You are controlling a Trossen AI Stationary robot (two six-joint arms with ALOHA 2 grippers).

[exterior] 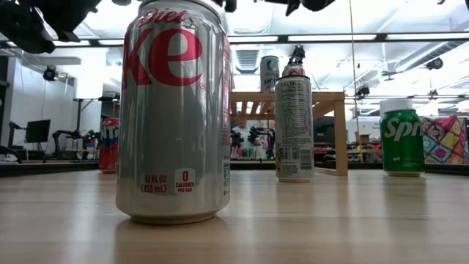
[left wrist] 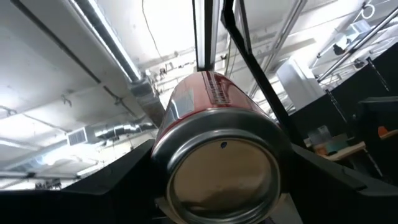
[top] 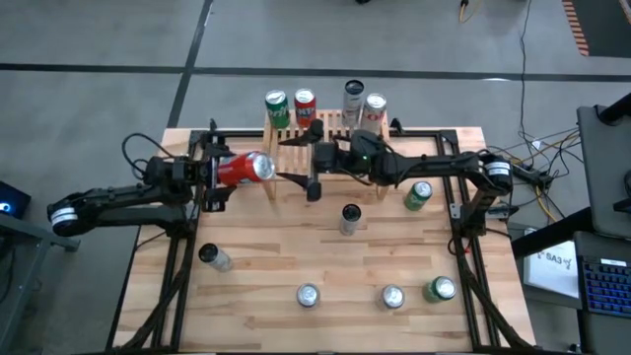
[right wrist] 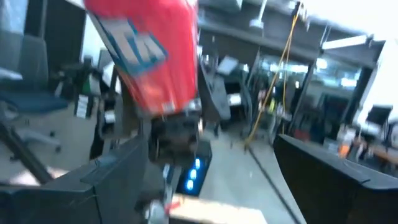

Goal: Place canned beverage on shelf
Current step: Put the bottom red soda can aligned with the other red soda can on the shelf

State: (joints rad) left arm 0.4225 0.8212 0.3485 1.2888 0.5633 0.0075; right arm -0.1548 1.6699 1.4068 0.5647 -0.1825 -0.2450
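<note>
Shelf (top: 330, 133) sits at 12 o'clock on the table (top: 296, 256) in the high view, light wood slats. Four cans stand on it: green can (top: 277, 108), red can (top: 305, 105), tall silver can (top: 353, 101), white can (top: 374, 110). The slats in front of them carry nothing.

Left gripper (top: 210, 173) at about 10 o'clock from table centre, fingers clamped on a red can (top: 245, 168) lying sideways in the air, its silver end facing the shelf. Left wrist view shows that can's (left wrist: 214, 155) concave base up close; print on its side is unreadable.

Right gripper (top: 314, 182) sits just in front of the shelf at about 12 o'clock, fingers spread wide, holding nothing. Right wrist view looks straight at the held red can (right wrist: 149, 56).

Six cans on the table top: one dark-top can (top: 350, 219) near centre, one green can (top: 418, 195) at 3 o'clock, one dark can (top: 213, 257) at 8 o'clock, two silver-top cans (top: 309, 295) (top: 392, 297) at 6 o'clock, one green can (top: 440, 290) at 5 o'clock.

Readable in low view: Diet Coke can (exterior: 176, 110), "12 FL OZ (355 mL)", "0 CALORIES PER CAN"; Sprite can (exterior: 401, 143), "Spri" showing; slim silver can (exterior: 294, 128), print too small to read.
</note>
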